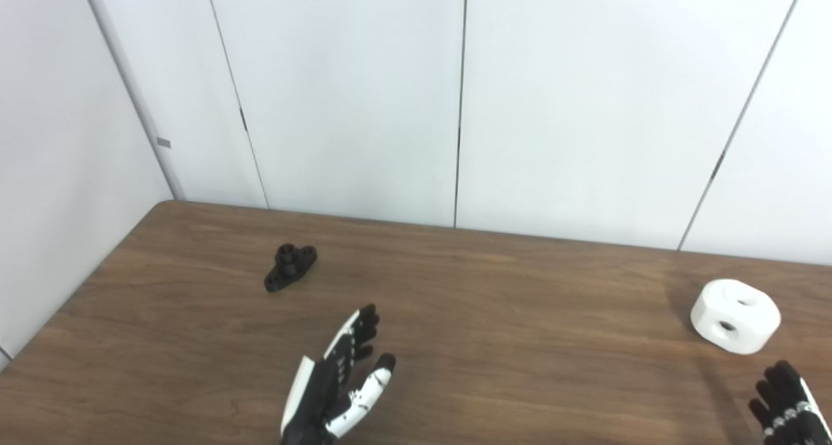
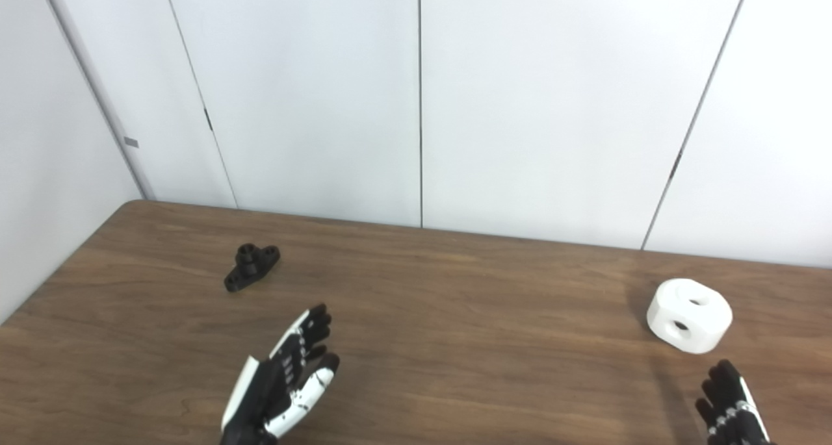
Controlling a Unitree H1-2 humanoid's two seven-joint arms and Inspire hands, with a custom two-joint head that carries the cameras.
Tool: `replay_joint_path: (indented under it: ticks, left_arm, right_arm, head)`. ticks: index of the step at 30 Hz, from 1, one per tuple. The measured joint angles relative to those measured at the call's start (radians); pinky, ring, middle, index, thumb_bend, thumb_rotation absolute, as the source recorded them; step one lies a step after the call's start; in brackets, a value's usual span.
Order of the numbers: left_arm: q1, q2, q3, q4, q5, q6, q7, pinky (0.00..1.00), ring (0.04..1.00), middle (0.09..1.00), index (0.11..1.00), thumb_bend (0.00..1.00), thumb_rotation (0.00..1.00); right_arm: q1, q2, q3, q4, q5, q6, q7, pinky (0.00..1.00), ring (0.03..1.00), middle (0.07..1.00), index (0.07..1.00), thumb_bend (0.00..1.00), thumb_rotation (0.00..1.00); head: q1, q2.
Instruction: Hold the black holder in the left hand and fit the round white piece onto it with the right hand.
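The black holder [image 1: 290, 267] lies on the brown table [image 1: 494, 302] at the far left, a small flat base with a short round post. The round white piece [image 1: 735, 315] with holes in its top and side rests at the right. My left hand [image 1: 338, 383] is open and empty, palm turned inward, nearer to me than the holder and to its right. My right hand [image 1: 790, 406] is at the bottom right corner, just nearer than the white piece; only its fingers show, apart and holding nothing.
White wall panels [image 1: 455, 94] stand behind the table's far edge. The table's left edge runs diagonally at the left. Bare wood lies between the holder and the white piece.
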Motion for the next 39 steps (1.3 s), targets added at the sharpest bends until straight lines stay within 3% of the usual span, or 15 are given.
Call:
replay_joint_path:
  ticks: [1, 4, 11, 15, 18, 25, 39]
  left_arm:
    - [-0.004, 0.002, 0.007, -0.020, 0.023, 0.023, -0.001, 0.87, 0.901, 0.933, 0.949, 0.50, 0.30]
    - [-0.023, 0.012, 0.031, -0.053, 0.089, 0.095, -0.001, 0.85, 0.897, 0.924, 0.935, 0.59, 0.26]
    - [-0.064, 0.102, 0.061, -0.121, 0.272, 0.246, -0.021, 0.85, 0.907, 0.928, 0.909, 0.73, 0.29]
    - [-0.110, 0.158, 0.076, -0.146, 0.351, 0.348, -0.054, 0.84, 0.902, 0.918, 0.909, 0.74, 0.34]
    - [-0.143, 0.193, 0.087, -0.147, 0.368, 0.381, -0.078, 0.82, 0.899, 0.921, 0.915, 0.73, 0.35]
    - [-0.204, 0.285, 0.123, -0.094, 0.365, 0.390, -0.096, 0.88, 0.942, 0.937, 0.908, 0.76, 0.33]
    - [-0.336, 0.370, 0.118, 0.138, 0.406, 0.384, -0.074, 0.81, 0.915, 0.906, 0.866, 0.79, 0.40]
  right_arm:
    - [0.002, -0.001, -0.002, -0.001, 0.001, 0.000, 0.000, 1.00, 1.000, 1.000, 0.990, 0.72, 1.00]
    - [0.008, -0.004, -0.005, -0.002, 0.001, 0.001, 0.000, 1.00, 1.000, 1.000, 0.992, 0.74, 1.00]
    - [0.011, -0.009, -0.007, 0.001, 0.000, 0.001, 0.000, 1.00, 1.000, 1.000, 0.991, 0.74, 1.00]
    - [0.016, -0.011, -0.008, 0.002, -0.002, 0.001, 0.000, 1.00, 1.000, 1.000, 0.988, 0.75, 1.00]
    - [0.017, -0.011, -0.008, 0.001, -0.002, 0.003, 0.000, 1.00, 1.000, 1.000, 0.990, 0.73, 1.00]
    - [0.019, -0.010, -0.009, 0.000, 0.001, 0.003, 0.000, 1.00, 1.000, 1.000, 0.983, 0.73, 1.00]
    - [0.022, -0.010, -0.008, -0.002, 0.005, 0.005, 0.002, 1.00, 1.000, 1.000, 0.983, 0.73, 1.00]
  head:
    - [0.002, 0.002]
    - [0.003, 0.005]
    - [0.000, 0.015]
    - [-0.002, 0.020]
    - [-0.003, 0.023]
    - [-0.002, 0.034]
    - [0.000, 0.043]
